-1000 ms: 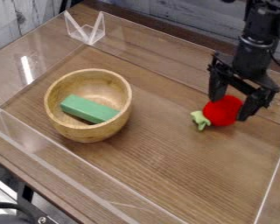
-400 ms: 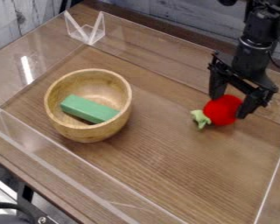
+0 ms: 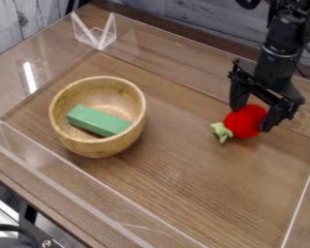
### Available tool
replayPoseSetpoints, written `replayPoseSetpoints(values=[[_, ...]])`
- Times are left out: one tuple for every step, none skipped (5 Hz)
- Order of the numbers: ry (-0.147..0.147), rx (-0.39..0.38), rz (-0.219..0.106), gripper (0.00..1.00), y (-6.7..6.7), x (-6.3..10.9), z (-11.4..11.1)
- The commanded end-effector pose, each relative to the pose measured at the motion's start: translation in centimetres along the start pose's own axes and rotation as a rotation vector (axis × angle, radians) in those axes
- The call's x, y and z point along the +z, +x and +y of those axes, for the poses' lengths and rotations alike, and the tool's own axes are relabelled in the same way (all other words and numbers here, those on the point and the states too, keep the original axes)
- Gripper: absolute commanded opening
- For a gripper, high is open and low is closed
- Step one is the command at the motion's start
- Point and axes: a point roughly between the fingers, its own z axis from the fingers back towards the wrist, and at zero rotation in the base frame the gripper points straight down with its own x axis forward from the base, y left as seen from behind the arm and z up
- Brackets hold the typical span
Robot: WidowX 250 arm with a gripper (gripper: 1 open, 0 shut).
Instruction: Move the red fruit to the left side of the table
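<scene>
Red fruit (image 3: 246, 121) lies on the table (image 3: 184, 184) toward the right edge of the view, its green stem pointing left. My gripper (image 3: 265, 108) points straight down over it, fingers (image 3: 235, 97) spread wide on either side of its top; I cannot tell whether they touch it. Well to the left sits a wooden bowl (image 3: 100, 116) with a green block (image 3: 98, 121) inside. Clear walls (image 3: 93, 32) border the tabletop.

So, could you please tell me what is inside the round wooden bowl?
A green rectangular block lies inside the round wooden bowl. The bowl floor beneath the block is covered.
</scene>
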Motion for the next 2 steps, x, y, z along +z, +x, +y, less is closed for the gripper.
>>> replayPoseSetpoints(values=[[0.004, 0.014, -0.066, 1.00, 0.51, 1.71, 0.60], [0.003, 0.020, -0.081, 1.00, 0.55, 1.85, 0.64]])
